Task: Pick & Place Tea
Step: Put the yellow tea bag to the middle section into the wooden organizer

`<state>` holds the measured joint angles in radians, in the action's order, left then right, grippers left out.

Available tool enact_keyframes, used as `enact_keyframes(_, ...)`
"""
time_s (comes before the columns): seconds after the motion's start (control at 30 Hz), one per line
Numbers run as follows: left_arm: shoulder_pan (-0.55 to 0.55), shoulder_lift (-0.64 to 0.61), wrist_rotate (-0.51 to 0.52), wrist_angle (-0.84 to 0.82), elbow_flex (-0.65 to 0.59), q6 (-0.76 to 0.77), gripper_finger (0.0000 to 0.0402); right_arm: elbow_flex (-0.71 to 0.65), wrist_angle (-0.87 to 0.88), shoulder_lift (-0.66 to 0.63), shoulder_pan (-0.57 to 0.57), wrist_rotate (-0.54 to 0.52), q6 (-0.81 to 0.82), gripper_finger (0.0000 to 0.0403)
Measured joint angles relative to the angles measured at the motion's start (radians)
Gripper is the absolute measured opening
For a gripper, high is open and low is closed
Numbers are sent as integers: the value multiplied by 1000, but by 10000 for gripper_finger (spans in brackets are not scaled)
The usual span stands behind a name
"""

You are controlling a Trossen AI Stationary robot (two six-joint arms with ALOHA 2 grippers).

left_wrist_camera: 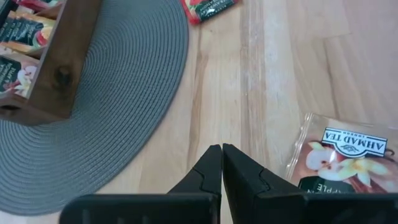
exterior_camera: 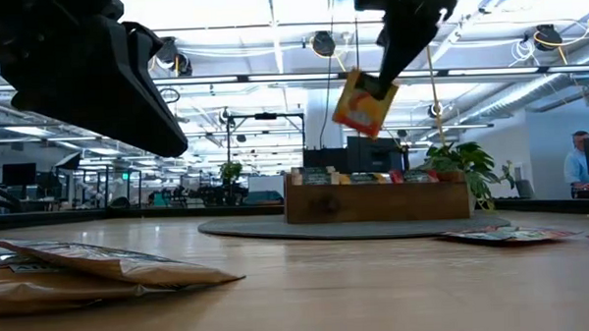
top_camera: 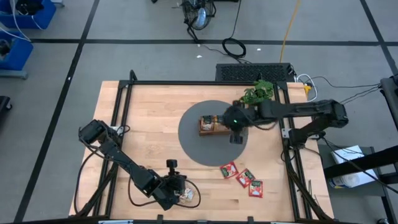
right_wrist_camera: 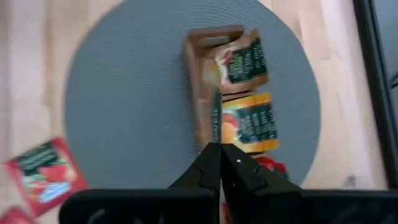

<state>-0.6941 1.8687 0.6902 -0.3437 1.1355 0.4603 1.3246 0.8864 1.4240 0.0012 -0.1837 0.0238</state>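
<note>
I have the right gripper (exterior_camera: 382, 76) hanging in the air over the wooden tray (exterior_camera: 376, 200), its fingers pinched together on the top edge of an orange tea sachet (exterior_camera: 363, 104), which dangles tilted below them and clear of the tray. Looking down past those fingers, I see the held sachet edge-on, with the tray's compartments directly beneath, already carrying green-and-tan sachets (right_wrist_camera: 244, 61) and orange ones (right_wrist_camera: 251, 122). The tray sits on a round grey mat (top_camera: 196, 146), with a small leafy plant (top_camera: 259, 92) just beyond the gripper's arm.

Three red sachets (top_camera: 242, 178) lie on the bare wooden table (top_camera: 149, 112) off the mat, on the near side of the right gripper and well apart from it.

My left gripper (left_wrist_camera: 221, 163) waits low at the table's near edge, fingers together on nothing (a tan sachet (left_wrist_camera: 341, 154) lies flat just beside its tips).
</note>
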Motion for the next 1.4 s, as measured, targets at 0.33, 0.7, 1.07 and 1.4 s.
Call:
enact_keyframes(0.33,-1,0,0,-5,0,52,21,47,90,201,-115,-6,-172,0)
enact_keyframes(0.7,-18,0,0,-16,0,114,21,47,58,324,-125,-118,-292,0)
enact_keyframes(1.07,-21,-1,0,-22,0,148,21,47,-50,327,-125,-127,-264,0)
enact_keyframes(1.4,-21,-1,12,-19,-1,148,21,47,-44,327,-124,-109,-179,71)
